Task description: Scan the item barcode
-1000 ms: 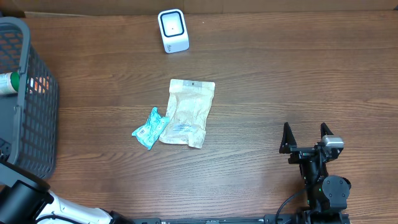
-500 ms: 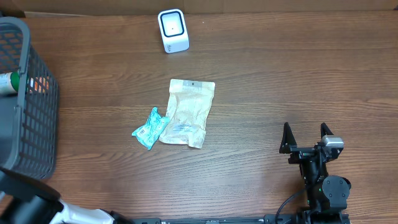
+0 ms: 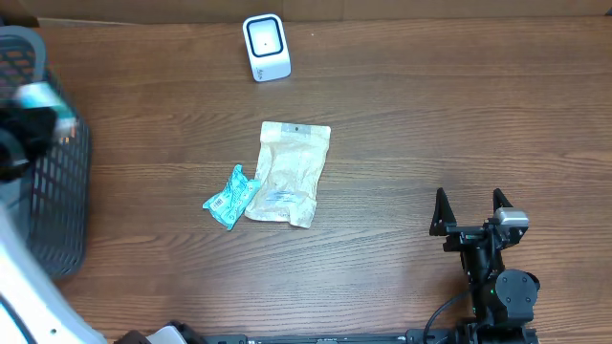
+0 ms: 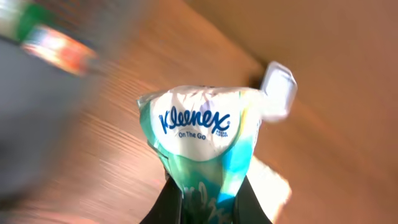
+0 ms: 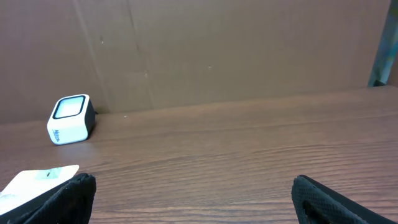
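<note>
Clamping a Kleenex tissue pack (image 4: 196,124) between them, the fingers (image 4: 160,211) of my left gripper (image 4: 205,202) are pressed together on its lower end, so the white face with the blue logo stands up in the middle of the left wrist view. Seen from overhead, that arm is a blur at the far left edge, and the pack is a pale smear above the upper rim of the dark mesh basket (image 3: 59,191) in the upper left of the frame. Further right, near the centre of the wooden table (image 3: 430,115), a small teal packet (image 3: 229,198) lies touching the lower left edge of a tan pouch (image 3: 290,172). Above them, at the top edge of the frame, the white scanner (image 3: 266,46) stands well apart from both. At the lower right my right gripper (image 3: 469,212) rests with its fingers spread wide and nothing between them. Its wrist camera sees the scanner at left, in front of a brown cardboard wall (image 5: 249,50).
</note>
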Robot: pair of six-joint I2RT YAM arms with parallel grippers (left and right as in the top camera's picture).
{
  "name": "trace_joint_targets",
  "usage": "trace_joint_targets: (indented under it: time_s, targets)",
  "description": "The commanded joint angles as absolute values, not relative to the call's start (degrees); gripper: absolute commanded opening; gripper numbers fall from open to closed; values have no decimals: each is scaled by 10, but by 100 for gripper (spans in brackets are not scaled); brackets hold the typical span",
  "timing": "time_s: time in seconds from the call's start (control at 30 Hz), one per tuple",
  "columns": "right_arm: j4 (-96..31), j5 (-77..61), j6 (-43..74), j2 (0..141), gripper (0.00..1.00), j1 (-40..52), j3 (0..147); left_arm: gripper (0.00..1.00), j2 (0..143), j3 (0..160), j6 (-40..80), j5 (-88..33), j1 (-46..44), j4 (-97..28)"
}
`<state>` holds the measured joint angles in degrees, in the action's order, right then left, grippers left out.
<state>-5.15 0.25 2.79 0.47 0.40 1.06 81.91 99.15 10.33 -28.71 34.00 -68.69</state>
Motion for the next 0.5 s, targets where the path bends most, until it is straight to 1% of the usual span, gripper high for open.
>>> trace_joint_targets:
  time_s: [0.0,0.13,0.27,0.47]
  targets:
    - [-48,5,25,2,100,3,5,4,827,987,88,-253,245,-701]
    - [-48,5,25,2,100,3,5,4,841,946,93,-237,107,-692]
    - [-48,5,25,2,100,3,5,4,868,892,113,-220,-14,-646]
    - [-48,5,25,2,100,3,5,4,942,846,178,-205,-160,-557]
